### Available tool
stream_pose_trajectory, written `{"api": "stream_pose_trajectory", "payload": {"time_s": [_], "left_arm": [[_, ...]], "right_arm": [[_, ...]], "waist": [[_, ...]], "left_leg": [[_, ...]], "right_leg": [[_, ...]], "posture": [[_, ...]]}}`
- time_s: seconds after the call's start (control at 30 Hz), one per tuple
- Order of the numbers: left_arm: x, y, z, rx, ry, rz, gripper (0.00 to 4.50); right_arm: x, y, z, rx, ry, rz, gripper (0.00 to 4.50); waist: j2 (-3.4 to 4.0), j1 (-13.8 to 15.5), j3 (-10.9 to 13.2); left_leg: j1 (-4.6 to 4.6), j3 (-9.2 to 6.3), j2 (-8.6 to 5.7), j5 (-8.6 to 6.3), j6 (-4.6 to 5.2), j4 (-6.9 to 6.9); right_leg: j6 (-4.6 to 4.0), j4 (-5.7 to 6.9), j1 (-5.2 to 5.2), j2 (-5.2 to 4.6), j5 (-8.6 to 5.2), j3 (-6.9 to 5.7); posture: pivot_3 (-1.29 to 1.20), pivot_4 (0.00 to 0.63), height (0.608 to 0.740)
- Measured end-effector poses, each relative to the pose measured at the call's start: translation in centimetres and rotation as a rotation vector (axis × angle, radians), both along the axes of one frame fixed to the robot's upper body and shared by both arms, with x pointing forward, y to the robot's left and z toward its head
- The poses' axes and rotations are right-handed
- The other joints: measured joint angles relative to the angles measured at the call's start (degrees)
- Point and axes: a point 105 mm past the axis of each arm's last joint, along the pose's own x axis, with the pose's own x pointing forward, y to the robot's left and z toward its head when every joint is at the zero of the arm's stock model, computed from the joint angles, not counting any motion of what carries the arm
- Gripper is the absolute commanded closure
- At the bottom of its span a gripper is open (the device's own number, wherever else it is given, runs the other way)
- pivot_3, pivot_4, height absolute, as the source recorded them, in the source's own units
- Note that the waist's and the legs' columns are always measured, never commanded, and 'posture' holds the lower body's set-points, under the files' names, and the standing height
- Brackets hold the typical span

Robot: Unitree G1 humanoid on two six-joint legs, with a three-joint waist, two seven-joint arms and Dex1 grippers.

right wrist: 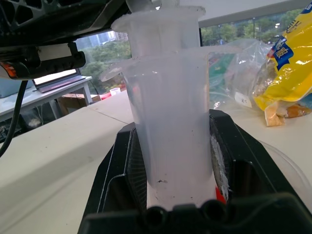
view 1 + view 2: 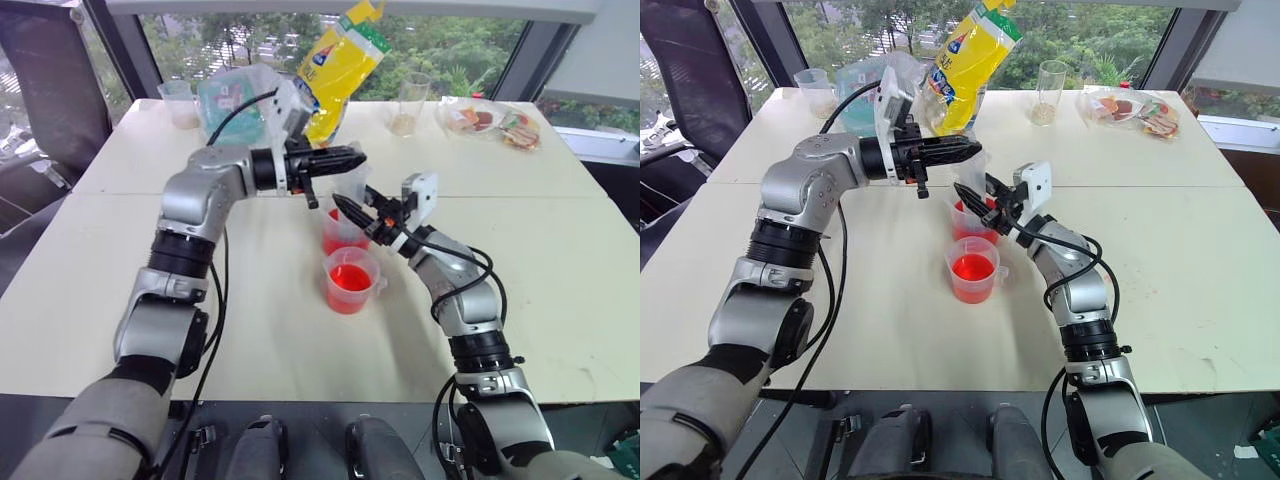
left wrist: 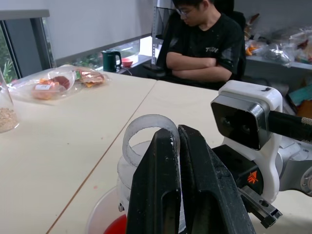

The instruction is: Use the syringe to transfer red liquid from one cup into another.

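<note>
Nearest to my head camera stands 1 cup (image 2: 349, 281) holding red liquid (image 2: 348, 277), on the cream table (image 2: 560, 270). Directly behind it, touching or just beside it, stands the 2nd red-tinted cup (image 2: 338, 236).

My right pincer (image 2: 348, 207) is clenched around the thick clear barrel of the syringe (image 1: 170, 141); the right wrist view shows the barrel upright between both black fingers (image 1: 129, 165), with the barrel flange above them. The syringe stands over the far cup, barrel lower end at the cup mouth.

My left pincer (image 2: 345, 158) reaches in level from the left, above the right one. It is clenched on the translucent ring at the plunger top (image 3: 148, 134); the left wrist view shows that ring pinched between its 2 fingers (image 3: 156, 190).

At the table's far edge: 1 yellow bag (image 2: 338, 65), 1 clear bag with teal contents (image 2: 232, 100), 2 tumblers with beige contents (image 2: 410, 103), and packaged snacks (image 2: 495, 122). A person (image 3: 207, 41) with folded arms sits beyond the table.
</note>
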Motion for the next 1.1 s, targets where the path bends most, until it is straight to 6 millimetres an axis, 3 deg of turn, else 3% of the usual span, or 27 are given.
{"api": "stream_pose_trajectory", "payload": {"time_s": [0.9,1.0,1.1], "left_arm": [[0.1,0.0,1.1,-0.004,-0.039,0.000,4.48],[0.0,0.3,1.6,-0.014,-0.055,0.003,3.57],[-0.4,0.7,2.3,-0.018,-0.086,0.005,2.11]], "right_arm": [[0.1,0.0,0.2,-0.004,0.002,0.000,3.12],[0.3,-0.1,0.8,-0.010,-0.007,0.002,3.12],[0.4,-0.3,1.5,-0.005,-0.013,0.004,3.12]], "waist": [[0.00,-0.03,0.00],[0.00,-0.05,0.00],[0.00,-0.03,0.00]], "left_leg": [[0.00,0.00,0.00,0.00,0.00,0.00],[0.00,0.00,0.00,0.00,0.00,0.00],[0.00,0.00,0.01,0.00,0.00,-0.01]], "right_leg": [[0.00,0.00,0.00,0.00,0.00,0.00],[0.00,0.00,-0.01,0.00,0.00,0.00],[0.00,0.00,-0.01,0.00,0.00,0.00]], "posture": [[0.00,0.150,0.740],[0.00,0.150,0.740],[0.00,0.150,0.740]]}}
